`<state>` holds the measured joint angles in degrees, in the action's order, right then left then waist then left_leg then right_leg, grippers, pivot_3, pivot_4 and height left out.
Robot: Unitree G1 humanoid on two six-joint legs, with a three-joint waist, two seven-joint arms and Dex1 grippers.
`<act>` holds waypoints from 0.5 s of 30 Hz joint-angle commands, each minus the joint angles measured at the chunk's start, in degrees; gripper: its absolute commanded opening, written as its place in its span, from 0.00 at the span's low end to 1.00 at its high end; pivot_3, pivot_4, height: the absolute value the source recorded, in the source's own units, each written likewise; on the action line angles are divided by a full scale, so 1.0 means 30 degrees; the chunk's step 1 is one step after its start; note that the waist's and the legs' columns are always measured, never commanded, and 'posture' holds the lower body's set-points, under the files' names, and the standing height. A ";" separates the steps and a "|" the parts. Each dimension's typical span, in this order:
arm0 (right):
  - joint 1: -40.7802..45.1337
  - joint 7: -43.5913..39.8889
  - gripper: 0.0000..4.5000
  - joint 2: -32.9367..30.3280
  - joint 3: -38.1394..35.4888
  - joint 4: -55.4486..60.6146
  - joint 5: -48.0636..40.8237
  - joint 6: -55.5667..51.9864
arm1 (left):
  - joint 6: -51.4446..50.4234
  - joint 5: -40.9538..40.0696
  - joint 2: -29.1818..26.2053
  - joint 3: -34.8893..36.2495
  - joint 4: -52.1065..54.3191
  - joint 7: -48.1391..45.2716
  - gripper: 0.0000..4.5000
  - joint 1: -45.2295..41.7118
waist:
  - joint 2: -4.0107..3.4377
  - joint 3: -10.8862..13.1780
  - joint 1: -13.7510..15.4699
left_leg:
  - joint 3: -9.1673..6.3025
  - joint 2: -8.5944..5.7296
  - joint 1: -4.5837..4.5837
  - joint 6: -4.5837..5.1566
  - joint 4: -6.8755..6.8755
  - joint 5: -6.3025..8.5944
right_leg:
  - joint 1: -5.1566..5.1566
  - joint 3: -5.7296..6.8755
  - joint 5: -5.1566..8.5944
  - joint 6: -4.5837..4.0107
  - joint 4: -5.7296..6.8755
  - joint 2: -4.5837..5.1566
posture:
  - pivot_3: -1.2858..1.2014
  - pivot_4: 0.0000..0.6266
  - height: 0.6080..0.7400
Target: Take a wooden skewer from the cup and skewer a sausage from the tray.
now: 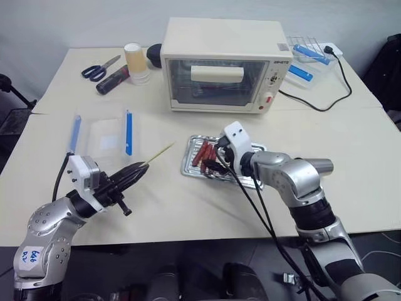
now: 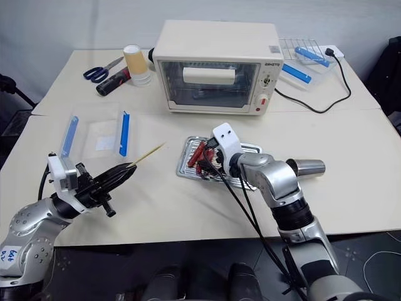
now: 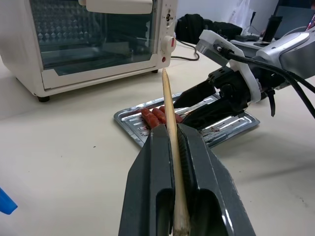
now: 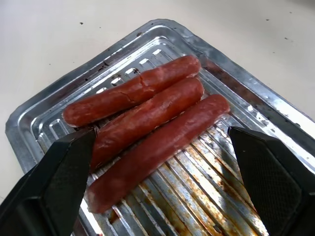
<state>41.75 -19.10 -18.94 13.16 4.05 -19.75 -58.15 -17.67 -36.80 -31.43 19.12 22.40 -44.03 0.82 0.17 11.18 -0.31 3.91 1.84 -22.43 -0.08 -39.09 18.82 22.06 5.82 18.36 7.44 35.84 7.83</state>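
Left gripper (image 1: 139, 168), lower left of the head view, is clamped on the skewer (image 1: 159, 154), whose tip points up-right toward the tray (image 1: 190, 164). Right gripper (image 4: 162, 172) hangs over the tray at frame center with its jaws spread wide and nothing held. Three sausages (image 4: 147, 115) lie side by side, touching, on the tray's left end.

Left gripper (image 2: 119, 172) pinches skewer (image 2: 149, 152); right gripper (image 2: 207, 164), seemingly open, over tray (image 2: 185, 164).
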 commanded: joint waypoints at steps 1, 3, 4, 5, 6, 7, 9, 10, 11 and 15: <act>-0.0042 -0.0394 0.99 -0.0321 -0.0237 0.0537 0.0384 0.0156 | 0.0293 -0.0343 0.0067 0.0201 0.0792 0.0114 0.00 0.0165 | 0.0000 0.0000 0.0008 | -0.0001 0.0000 -0.0002 0.0000 0.0000 0.0000 | 0.0009 -0.0006 0.0000 -0.0001 0.0004 0.0000 | 0.52 0.24 1.00; -0.0188 -0.1223 0.99 -0.0769 -0.0536 0.0996 -0.0016 0.0065 | 0.0327 -0.0338 0.0065 0.0224 0.0759 0.0136 0.00 0.0155 | 0.0000 0.0000 0.0026 | 0.0000 -0.0002 -0.0005 0.0001 0.0002 0.0000 | 0.0019 -0.0013 0.0000 0.0000 0.0005 0.0003 | 0.52 0.24 1.00; -0.0246 -0.1566 0.99 -0.0851 -0.0789 0.1185 -0.0286 0.0052 | 0.0342 -0.0334 0.0057 0.0229 0.0745 0.0132 0.00 0.0155 | 0.0001 0.0000 0.0030 | -0.0001 -0.0002 -0.0007 0.0001 0.0002 0.0000 | 0.0023 -0.0015 0.0000 -0.0001 0.0006 0.0003 | 0.52 0.24 1.00; -0.0284 -0.2017 0.99 -0.0912 -0.1023 0.1359 -0.0609 0.0129 | 0.0350 -0.0338 0.0047 0.0241 0.0721 0.0127 0.00 0.0147 | 0.0000 0.0000 0.0023 | -0.0001 -0.0002 -0.0011 0.0001 0.0002 0.0001 | 0.0026 -0.0015 0.0000 0.0000 0.0005 0.0003 | 0.52 0.24 1.00; -0.0302 -0.2293 0.99 -0.0919 -0.1169 0.1446 -0.0788 0.0190 | 0.0353 -0.0342 0.0039 0.0247 0.0707 0.0123 0.00 0.0141 | 0.0000 0.0000 0.0016 | -0.0001 -0.0001 -0.0014 0.0001 0.0004 0.0001 | 0.0034 -0.0019 0.0000 -0.0001 0.0006 0.0003 | 0.52 0.24 1.00; -0.0340 -0.2665 0.99 -0.0926 -0.1367 0.1616 -0.1058 0.0299 | 0.0361 -0.0339 0.0033 0.0250 0.0694 0.0119 0.00 0.0134 | 0.0001 0.0000 0.0015 | -0.0001 0.0000 -0.0019 0.0001 0.0006 0.0001 | 0.0044 -0.0024 0.0000 0.0000 0.0008 0.0002 | 0.52 0.24 1.00; -0.0396 -0.2999 0.99 -0.0724 -0.1928 0.1829 -0.1624 0.0057 | 0.0361 -0.0341 0.0014 0.0259 0.0669 0.0106 0.00 0.0115 | 0.0000 0.0000 0.0017 | -0.0001 0.0003 -0.0029 0.0001 0.0014 0.0001 | 0.0071 -0.0038 0.0000 0.0000 0.0019 0.0000 | 0.52 0.24 1.00; -0.0417 -0.3018 0.99 -0.0589 -0.2191 0.1887 -0.1844 -0.0193 | 0.0354 -0.0351 0.0015 0.0262 0.0659 0.0112 0.00 0.0102 | 0.0000 0.0000 0.0005 | 0.0000 0.0004 -0.0035 0.0001 0.0018 0.0000 | 0.0088 -0.0045 0.0000 0.0000 0.0026 0.0000 | 0.52 0.24 1.00; -0.0414 -0.2976 0.99 -0.0526 -0.2376 0.1861 -0.1930 -0.0342 | 0.0314 -0.0353 0.0027 0.0204 0.0671 0.0149 0.00 0.0035 | 0.0000 0.0000 -0.0001 | 0.0007 0.0006 -0.0044 0.0001 0.0020 0.0000 | 0.0104 -0.0048 0.0000 0.0000 0.0035 0.0000 | 0.52 0.24 1.00; -0.0491 -0.2824 0.99 -0.0564 -0.2362 0.1580 -0.1573 -0.0246 | 0.0234 -0.0352 0.0084 0.0000 0.0681 0.0212 0.00 -0.0137 | 0.0000 0.0000 0.0006 | 0.0017 0.0006 -0.0050 0.0000 0.0021 0.0000 | 0.0115 -0.0055 0.0000 -0.0001 0.0037 0.0000 | 0.52 0.24 1.00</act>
<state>40.32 -27.59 -20.80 6.90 7.57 -24.25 -59.10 -17.55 -36.80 -31.37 19.09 22.49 -43.51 0.62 0.18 11.18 -0.30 3.96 1.85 -22.57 -0.08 -39.02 18.82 22.40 5.65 18.36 7.44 35.95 7.82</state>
